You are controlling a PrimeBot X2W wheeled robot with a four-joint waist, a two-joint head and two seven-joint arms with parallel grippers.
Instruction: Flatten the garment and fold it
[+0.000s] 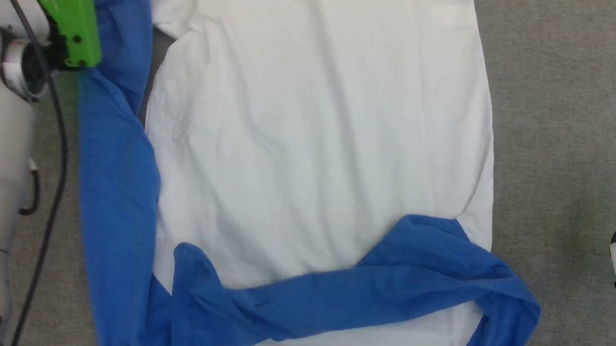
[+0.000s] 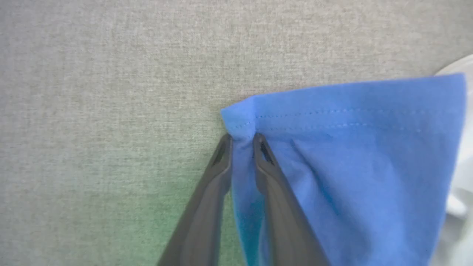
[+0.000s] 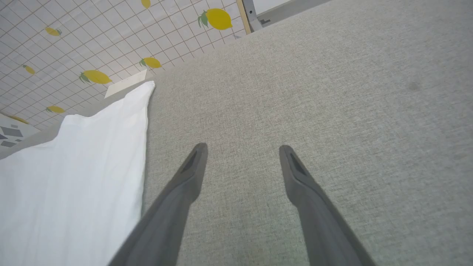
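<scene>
- The shirt (image 1: 317,139) lies spread on the grey surface (image 1: 573,81). Its white body is mostly flat with light wrinkles and runs off the top and bottom of the head view.
- One blue sleeve (image 1: 115,186) runs along the body's left edge, from the bottom of the head view up towards the top left corner.
- The other sleeve (image 1: 389,275) lies creased across the lower part of the white body, its end close to the first sleeve.
- The left gripper (image 2: 242,137) pinches a corner of the cuff (image 2: 332,111) of the first sleeve. Its fingers are pressed close, with a bunch of blue hem between the tips, low over the surface.
- In the head view a green bracket (image 1: 66,0) on the left wrist and a black cable (image 1: 61,127) sit by that sleeve's upper end.
- The right gripper (image 3: 242,147) hovers over bare surface with its jaws spread, holding nothing, to the right of the shirt's white edge and apart from it.
- Past the surface's far edge, the right wrist view shows a white grid sheet (image 3: 74,37) printed with lemons.
</scene>
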